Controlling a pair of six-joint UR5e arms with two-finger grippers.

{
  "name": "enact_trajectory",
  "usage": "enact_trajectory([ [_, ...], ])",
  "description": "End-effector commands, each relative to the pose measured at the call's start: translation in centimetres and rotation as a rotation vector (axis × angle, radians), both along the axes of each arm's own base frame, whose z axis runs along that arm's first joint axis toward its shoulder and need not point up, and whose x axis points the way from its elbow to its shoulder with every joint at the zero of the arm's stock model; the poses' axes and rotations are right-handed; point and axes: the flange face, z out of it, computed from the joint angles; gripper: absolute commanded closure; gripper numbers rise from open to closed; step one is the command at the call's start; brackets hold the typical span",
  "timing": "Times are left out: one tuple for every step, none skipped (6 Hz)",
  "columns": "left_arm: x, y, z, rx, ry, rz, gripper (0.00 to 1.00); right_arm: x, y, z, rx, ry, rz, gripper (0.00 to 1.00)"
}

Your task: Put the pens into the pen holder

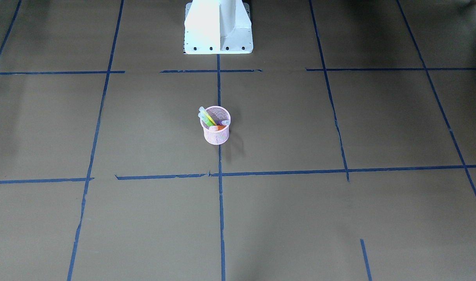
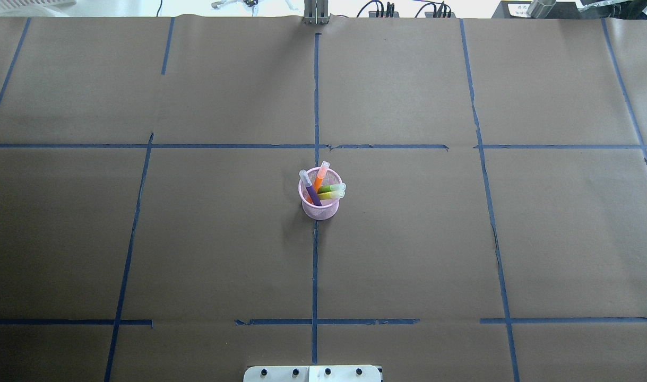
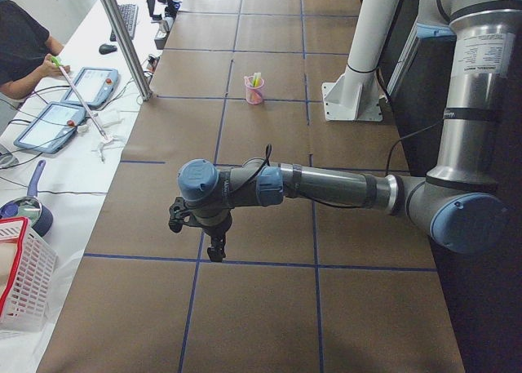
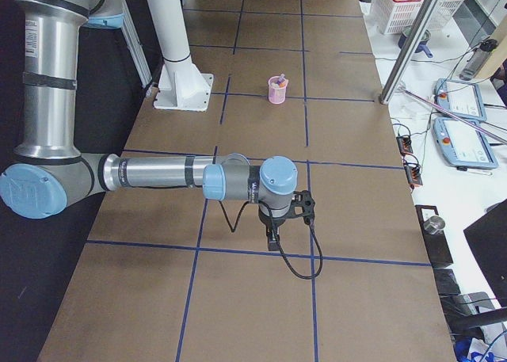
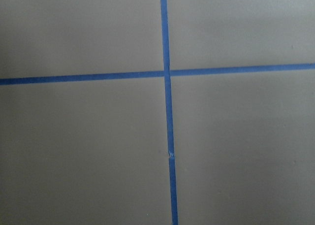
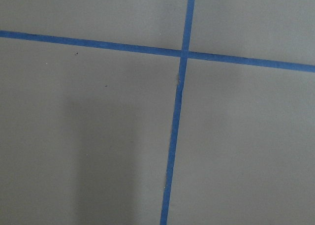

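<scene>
- Your left hand (image 3: 216, 255) shows only in the view from the counter's left end. It hangs fingers-down from the near grey arm with blue joints, well above the brown-paper-covered counter (image 3: 269, 308). It is released.
- Your right hand (image 4: 272, 243) likewise shows only in the view from the right end. It points down high over the paper beside a blue tape line (image 4: 238, 253), and it is released too.
- Each wrist camera gives you only brown paper and a crossing of blue tape.
- Both hands are well apart from the small round pink wire-mesh pen holder (image 2: 321, 210). It stands upright at the middle of the counter, on the centre tape line, with the white metal robot pedestal (image 1: 218, 27) behind it.
- You have the pens in the holder, caps up and leaning on the rim. The purple pen (image 2: 313, 195) tilts left and the orange pen (image 2: 319, 180) stands beside it. The bright green pen (image 2: 328, 189) and a yellow pen (image 2: 329, 196) lie side by side toward the right.
- Beyond the counter's edge, a person in a black sleeve (image 3: 20, 42) holds a thin rod over two tablets (image 3: 69, 104). A white basket with a red rim (image 3: 20, 287) sits nearer the camera.
</scene>
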Motion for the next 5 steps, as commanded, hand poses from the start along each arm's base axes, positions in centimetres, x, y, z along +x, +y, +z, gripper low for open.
enact_trajectory([
  [0.0, 3.6, 0.9, -0.034, 0.017, 0.003, 0.0, 0.0, -0.1, -0.3, 0.007, -0.001, 0.0, 0.0],
  [0.1, 5.7, -0.6, -0.013, 0.022, 0.0, 0.0, 0.0, -0.1, 0.0, -0.002, -0.001, 0.0, 0.0],
  [0.1, 6.2, -0.9, 0.002, 0.028, 0.0, 0.0, 0.0, 0.0, 0.1, -0.003, -0.002, 0.0, 0.0],
  [0.1, 6.2, -1.6, 0.017, 0.018, 0.003, 0.0, 0.0, 0.0, 0.3, -0.007, -0.001, 0.001, 0.0],
  [0.2, 6.9, -1.3, 0.019, 0.027, 0.01, 0.0, 0.0, 0.0, 0.5, -0.011, 0.001, 0.0, 0.0],
])
